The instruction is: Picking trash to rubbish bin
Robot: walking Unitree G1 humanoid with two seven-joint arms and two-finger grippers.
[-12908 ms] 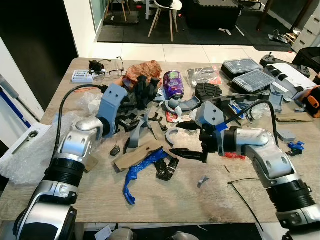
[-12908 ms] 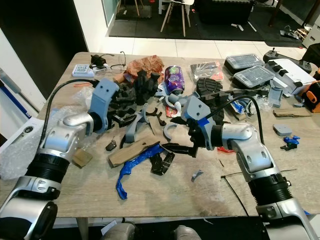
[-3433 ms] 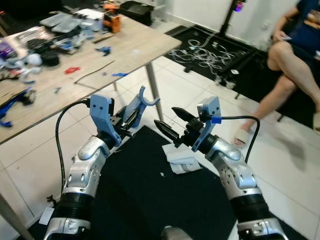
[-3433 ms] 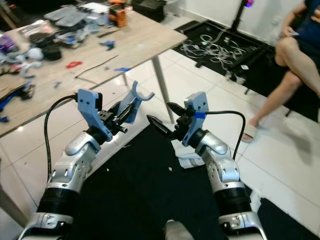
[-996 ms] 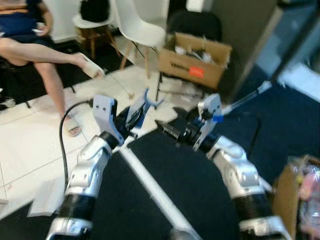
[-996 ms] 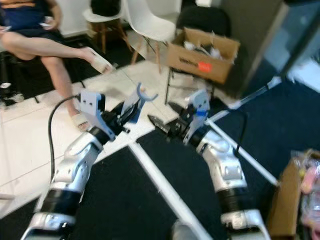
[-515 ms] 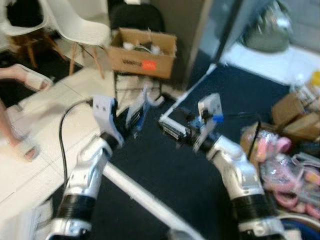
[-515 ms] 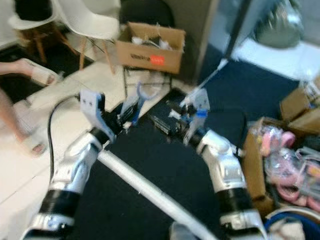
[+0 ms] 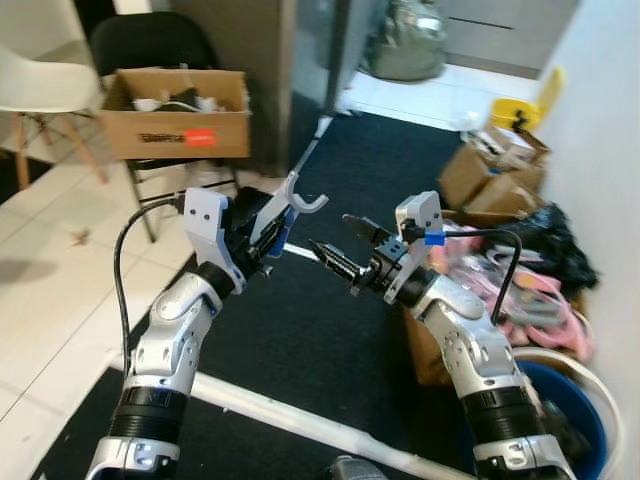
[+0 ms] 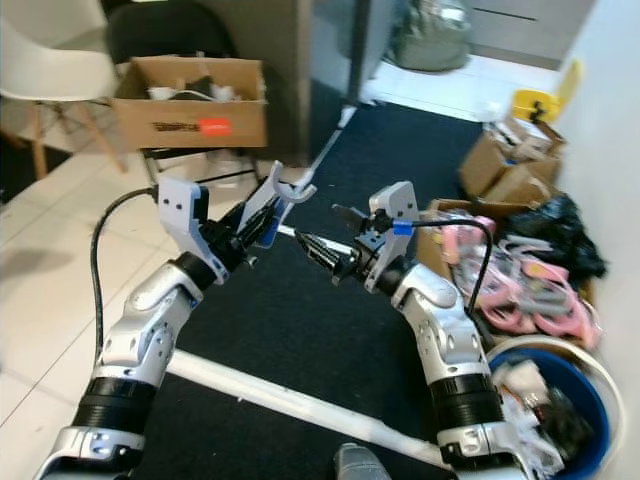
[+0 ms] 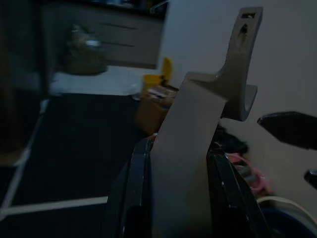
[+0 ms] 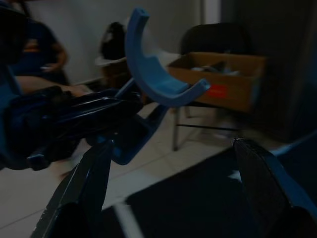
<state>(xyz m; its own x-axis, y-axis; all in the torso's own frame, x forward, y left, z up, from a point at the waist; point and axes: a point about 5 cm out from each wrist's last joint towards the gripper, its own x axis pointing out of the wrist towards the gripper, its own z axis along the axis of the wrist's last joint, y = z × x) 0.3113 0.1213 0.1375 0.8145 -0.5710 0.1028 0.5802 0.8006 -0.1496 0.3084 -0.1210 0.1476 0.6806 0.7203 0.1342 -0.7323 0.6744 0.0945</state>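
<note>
My left gripper is shut on a grey-blue plastic piece with a curved hook at its end, held up at chest height. The left wrist view shows the piece clamped between the fingers. My right gripper is open and holds nothing, its tips just right of the piece and apart from it. In the right wrist view the piece's hooked end shows between the spread fingers. A blue rubbish bin with a white rim stands low on the right, with trash inside.
I stand on a black mat crossed by a white strip. A cardboard box rests on a dark chair at the left, beside a white chair. Cardboard boxes, pink items and a black bag crowd the right wall.
The camera has swung round: the cluttered table slid out of view, and the bin and boxes came in. Both arms have moved, the left still gripping the piece.
</note>
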